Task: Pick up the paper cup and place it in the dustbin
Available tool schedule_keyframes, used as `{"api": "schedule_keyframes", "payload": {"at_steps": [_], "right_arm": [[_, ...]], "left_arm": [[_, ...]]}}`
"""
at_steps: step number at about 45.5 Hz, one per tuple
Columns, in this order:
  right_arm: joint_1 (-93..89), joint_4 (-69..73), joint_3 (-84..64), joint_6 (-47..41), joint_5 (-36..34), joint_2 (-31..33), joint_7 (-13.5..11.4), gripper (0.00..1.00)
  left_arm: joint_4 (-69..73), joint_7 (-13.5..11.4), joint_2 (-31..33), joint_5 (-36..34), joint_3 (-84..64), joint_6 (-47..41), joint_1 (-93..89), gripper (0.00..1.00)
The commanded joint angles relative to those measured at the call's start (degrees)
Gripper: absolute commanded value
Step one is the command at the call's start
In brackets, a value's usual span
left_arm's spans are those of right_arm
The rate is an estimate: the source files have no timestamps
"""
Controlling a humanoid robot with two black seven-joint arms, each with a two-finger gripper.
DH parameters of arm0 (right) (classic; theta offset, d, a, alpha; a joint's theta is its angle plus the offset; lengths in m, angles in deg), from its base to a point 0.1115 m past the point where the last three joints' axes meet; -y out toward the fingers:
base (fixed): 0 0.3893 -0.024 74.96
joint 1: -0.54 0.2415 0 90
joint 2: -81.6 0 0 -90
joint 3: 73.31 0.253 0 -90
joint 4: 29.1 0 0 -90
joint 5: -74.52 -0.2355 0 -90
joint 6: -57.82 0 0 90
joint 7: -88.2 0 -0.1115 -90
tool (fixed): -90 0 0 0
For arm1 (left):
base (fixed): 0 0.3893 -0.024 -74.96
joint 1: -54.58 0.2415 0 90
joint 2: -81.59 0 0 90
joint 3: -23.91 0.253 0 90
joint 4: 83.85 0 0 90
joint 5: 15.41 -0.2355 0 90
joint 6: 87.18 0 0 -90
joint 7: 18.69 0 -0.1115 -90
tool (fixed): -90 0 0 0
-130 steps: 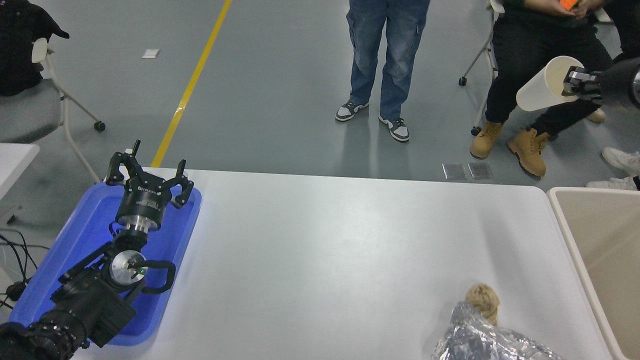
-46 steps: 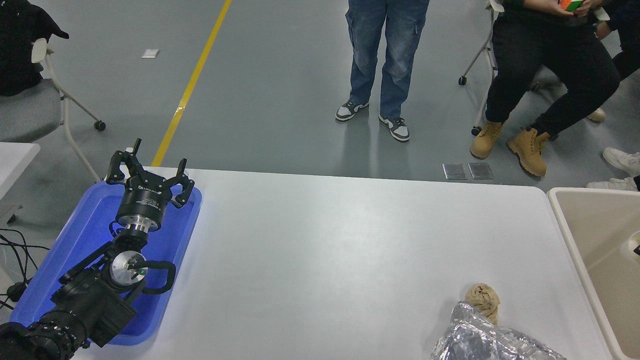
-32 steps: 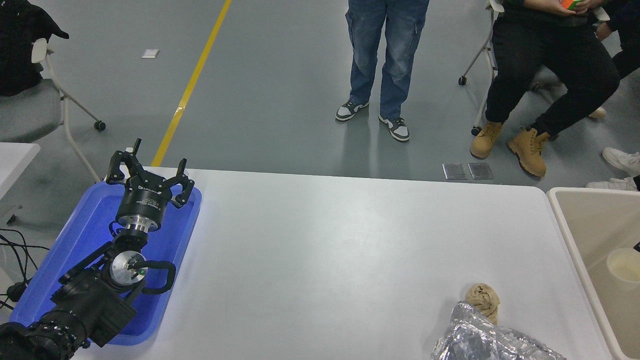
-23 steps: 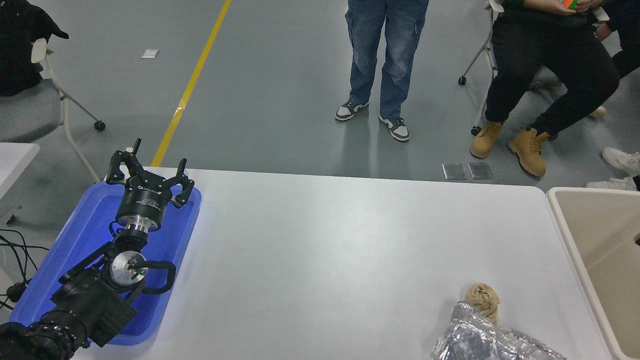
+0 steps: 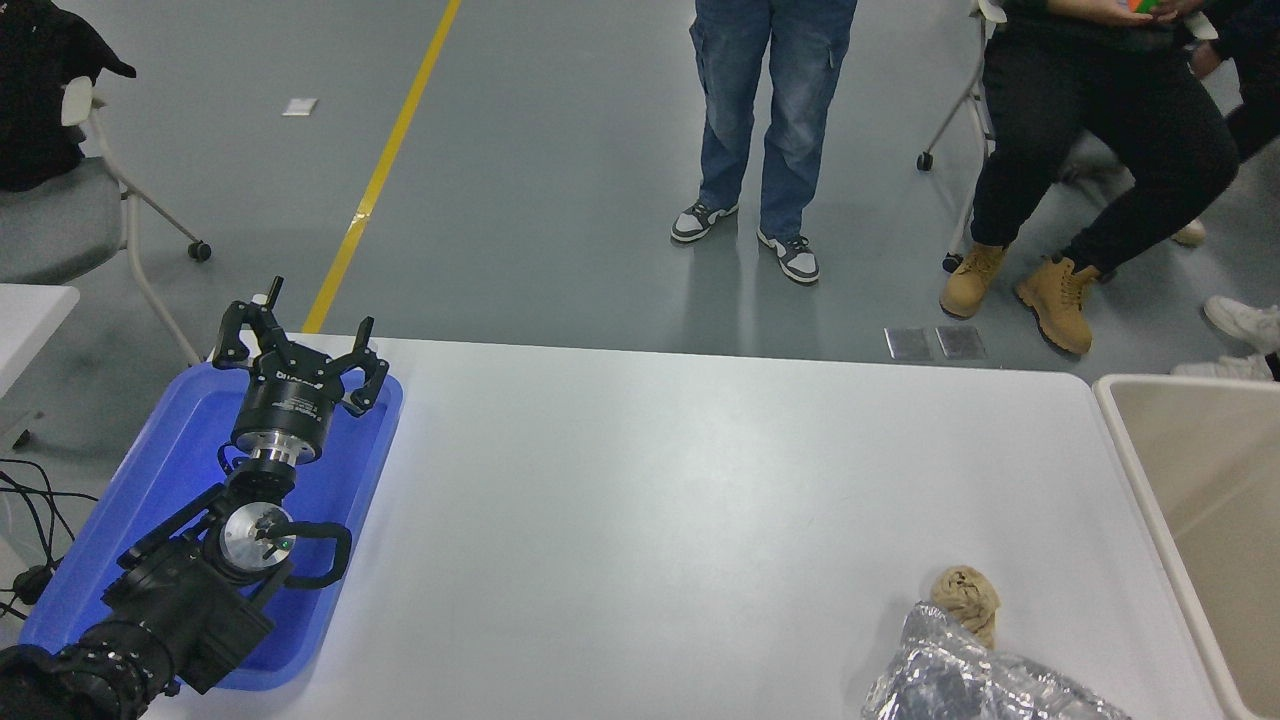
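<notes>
Only one bit of print shows: a pale label on the body of the left gripper point(image 5: 298, 350), too small to read. That gripper sits at the lower left of the frame, its claw released with the fingers point(image 5: 232, 335) spread wide and holding nothing, hovering over the blue tray point(image 5: 165, 440). What can be seen of the tray around the arm is bare blue plastic; the rest is hidden behind the arm. The right gripper is out of the frame.

At the right edge stands the dustbin point(image 5: 1128, 430), beige with a thick pale rim, cut off by the frame. The part of its inside that shows is plain beige wall. The paper cup cannot be seen anywhere in the frame, neither on the white table point(image 5: 660, 500) nor in the visible part of the dustbin.

At the lower right of the table lies a crumpled tan paper ball point(image 5: 966, 596), touching a wrinkled sheet of silver foil point(image 5: 960, 680) that runs off the bottom edge.

Beyond the table's far side, at the top of the frame, one person in jeans point(image 5: 770, 110) stands and another in tan boots point(image 5: 1050, 285) sits on a chair.
</notes>
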Motion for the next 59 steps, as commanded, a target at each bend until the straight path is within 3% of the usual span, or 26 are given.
{"api": "schedule_keyframes", "payload": {"at_steps": [1, 22, 59], "right_arm": [[17.96, 12.02, -6.62, -7.09, 8.75, 0.32, -0.06, 1.00], [37.92, 18.09, -7.68, -32.15, 11.30, -6.45, -0.15, 1.00], [58.22, 49.29, -7.68, -45.50, 16.40, -12.07, -0.15, 1.00]], "left_arm": [[0.00, 0.01, 0.01, -0.01, 0.00, 0.03, -0.02, 1.00], [0.00, 0.01, 0.01, -0.01, 0.00, -0.06, -0.02, 1.00], [0.00, 0.01, 0.01, 0.08, 0.00, -0.06, -0.02, 1.00]]}}
